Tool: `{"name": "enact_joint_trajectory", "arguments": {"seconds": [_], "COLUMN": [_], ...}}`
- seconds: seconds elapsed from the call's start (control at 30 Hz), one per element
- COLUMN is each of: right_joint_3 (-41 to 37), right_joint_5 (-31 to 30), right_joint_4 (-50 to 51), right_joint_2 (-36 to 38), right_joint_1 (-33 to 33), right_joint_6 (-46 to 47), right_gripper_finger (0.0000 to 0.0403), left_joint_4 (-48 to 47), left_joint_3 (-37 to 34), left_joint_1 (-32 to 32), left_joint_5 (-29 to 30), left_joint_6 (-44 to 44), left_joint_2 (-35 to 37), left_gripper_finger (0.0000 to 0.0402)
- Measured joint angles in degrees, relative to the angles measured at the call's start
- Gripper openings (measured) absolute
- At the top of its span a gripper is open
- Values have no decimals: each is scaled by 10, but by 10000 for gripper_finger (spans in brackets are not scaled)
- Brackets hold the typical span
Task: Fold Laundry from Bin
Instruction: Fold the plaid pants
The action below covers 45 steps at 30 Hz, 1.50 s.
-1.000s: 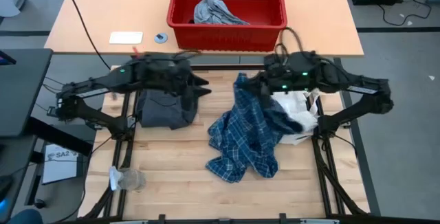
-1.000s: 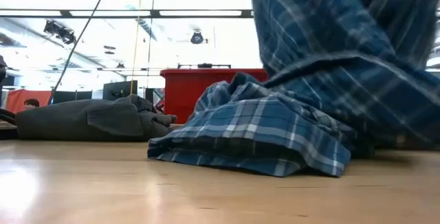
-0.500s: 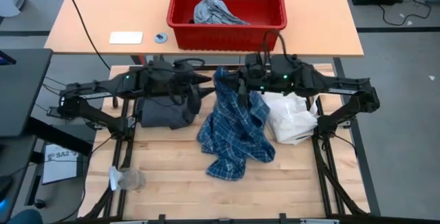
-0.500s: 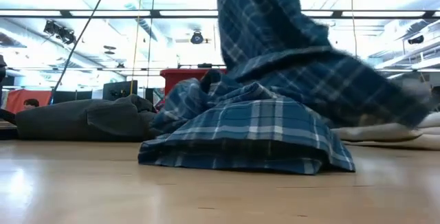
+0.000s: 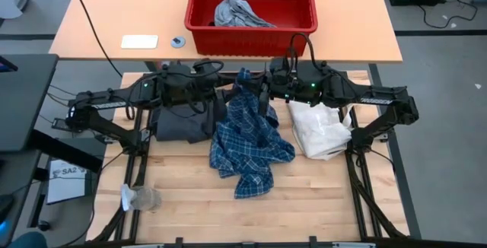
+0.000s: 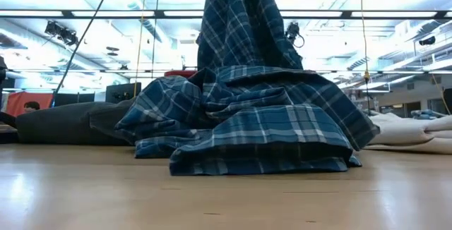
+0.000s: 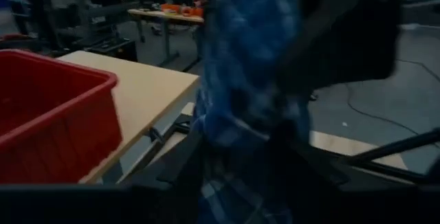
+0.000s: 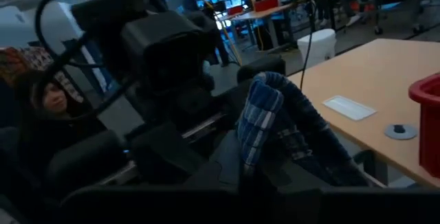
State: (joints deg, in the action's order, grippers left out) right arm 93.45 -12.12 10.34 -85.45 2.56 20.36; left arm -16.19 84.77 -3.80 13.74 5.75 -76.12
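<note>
The blue-and-white plaid shirt (image 5: 251, 138) hangs at mid-table from my right gripper (image 5: 262, 98), which is shut on its top. Its lower half lies heaped on the wooden table (image 6: 247, 138). My left gripper (image 5: 228, 98) stands level just left of the hanging shirt. In the left wrist view its fingers stand apart with the plaid cloth (image 7: 247, 93) between them; I cannot tell whether they touch it. The red bin (image 5: 251, 27) stands on the far table with a light grey piece (image 5: 236, 11) inside. My right gripper pinches a bunched fold at the shirt's top (image 8: 260, 117) between its two fingers; several layers stick up past them. The fingers come level from the table's right. The shirt hangs slack below them, with its lower part resting on the table.
A dark grey garment (image 5: 181, 122) lies on the table under the left arm. A white fabric bag (image 5: 323, 130) lies under the right arm. A small crumpled thing (image 5: 141, 197) sits near the front left corner. A white card (image 5: 139, 42) lies left of the bin.
My right gripper has carried the shirt's top toward the table's left, to the middle. The hanging part has swung in under it and the heap has slid left with it. My left gripper has edged right, toward the hanging shirt, and rolled a little.
</note>
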Motion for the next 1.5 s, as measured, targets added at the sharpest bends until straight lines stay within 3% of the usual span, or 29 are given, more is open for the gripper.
{"name": "enact_joint_trajectory", "arguments": {"seconds": [0.2,0.27,0.63,0.9,1.13,1.3,1.5], "right_joint_3": [0,0,0,-10,-192,-366,-518], "right_joint_5": [-1,0,15,4,-29,-27,-32], "right_joint_4": [3,11,124,297,253,182,63], "right_joint_2": [-6,-6,55,120,216,268,283], "right_joint_1": [14,17,17,-3,-37,-70,-86], "right_joint_6": [4,1,-71,-98,-91,-147,-251], "right_gripper_finger": [34,48,141,159,158,159,171], "left_joint_4": [16,14,-126,-124,-134,-135,-136], "left_joint_3": [0,0,40,93,106,106,106], "left_joint_1": [-1,-1,-1,19,29,37,38], "left_joint_5": [-31,-32,-56,-166,-170,-171,-179], "left_joint_6": [-6,2,50,7,26,38,61], "left_joint_2": [-8,-5,34,43,43,43,46], "left_gripper_finger": [36,12,3,1,1,1,0]}}
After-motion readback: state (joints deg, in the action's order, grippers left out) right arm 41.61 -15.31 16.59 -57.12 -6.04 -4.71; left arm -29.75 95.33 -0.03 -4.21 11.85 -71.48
